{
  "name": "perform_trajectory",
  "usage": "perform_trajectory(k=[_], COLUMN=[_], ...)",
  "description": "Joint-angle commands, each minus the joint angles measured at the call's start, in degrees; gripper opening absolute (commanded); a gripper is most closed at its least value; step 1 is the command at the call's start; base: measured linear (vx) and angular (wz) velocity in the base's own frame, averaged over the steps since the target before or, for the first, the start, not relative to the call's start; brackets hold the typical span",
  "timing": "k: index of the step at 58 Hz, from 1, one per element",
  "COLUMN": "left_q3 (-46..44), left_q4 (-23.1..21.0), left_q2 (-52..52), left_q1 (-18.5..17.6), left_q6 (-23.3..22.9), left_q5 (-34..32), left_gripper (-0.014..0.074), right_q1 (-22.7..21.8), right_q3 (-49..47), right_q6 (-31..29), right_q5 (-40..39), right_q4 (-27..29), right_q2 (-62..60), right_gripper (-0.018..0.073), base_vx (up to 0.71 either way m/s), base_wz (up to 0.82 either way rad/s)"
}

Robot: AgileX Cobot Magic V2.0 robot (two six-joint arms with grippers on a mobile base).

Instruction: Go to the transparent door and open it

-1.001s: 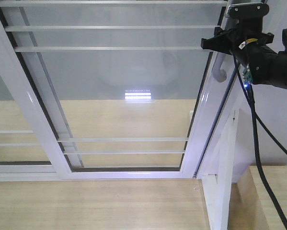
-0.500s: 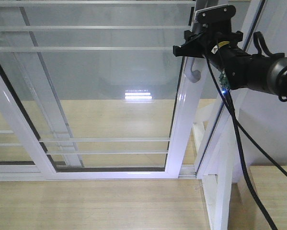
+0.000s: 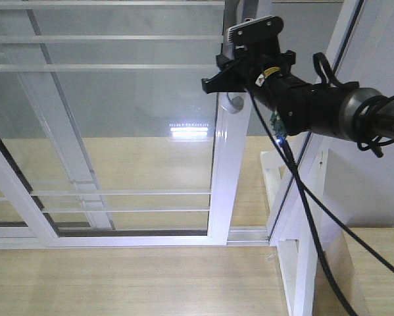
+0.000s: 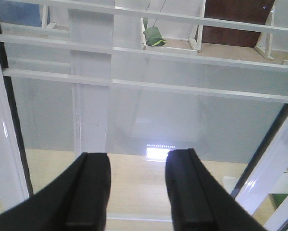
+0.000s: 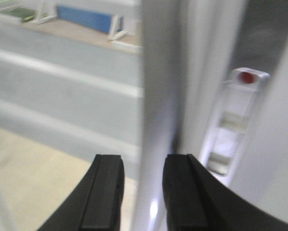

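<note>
Already we had the transparent door [image 3: 118,131] slid partly leftward, a gap showing between its handle-side stile and the white frame post [image 3: 315,151], so more sliding remained. Our right gripper [image 5: 143,192] sat narrowly parted around the curved grey handle [image 3: 233,102], while the left gripper [image 4: 136,192] hung parted and empty before the glass.

The transparent door [image 3: 150,131] is clear glass in a glossy white frame, crossed by thin white horizontal bars, with a curved grey handle [image 3: 232,99]. The right gripper [image 3: 239,76] is matte black with a small yellow label; black cables [image 3: 302,197] hang from its arm. The left gripper [image 4: 136,192] shows black jaws. The floor [image 3: 131,283] is pale wood-grain. The latch plate [image 5: 235,125] is silver with a red dot.
</note>
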Motion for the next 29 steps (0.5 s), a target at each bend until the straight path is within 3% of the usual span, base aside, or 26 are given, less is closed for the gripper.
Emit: perform_trajectory(k=[1,15,29], left_q3=[-2.0,-2.0,-2.0], left_q4=[-0.6,-0.6,-0.6], left_q2=[0.3,0.3,0.3], left_q1=[-0.3,-0.3,-0.3], left_q6=[0.0,0.0,0.0], left_q5=[-5.0,-5.0,-5.1], left_gripper=[0.0409,0.0409,0.0409], right_q1=[2.2,3.1,3.1], right_q3=[-1.6,-0.1,12.2], right_q6=[-0.8,0.1,-3.1], right_q5=[-3.9,0.7,4.3], right_q4=[-1.7,-1.2,-1.2], right_q2=[-3.3,-7.2,-25.3], right_gripper=[0.0286,0.0286,0.0286], base_vx=[0.0,0.0,0.0], base_wz=[0.0,0.0,0.0])
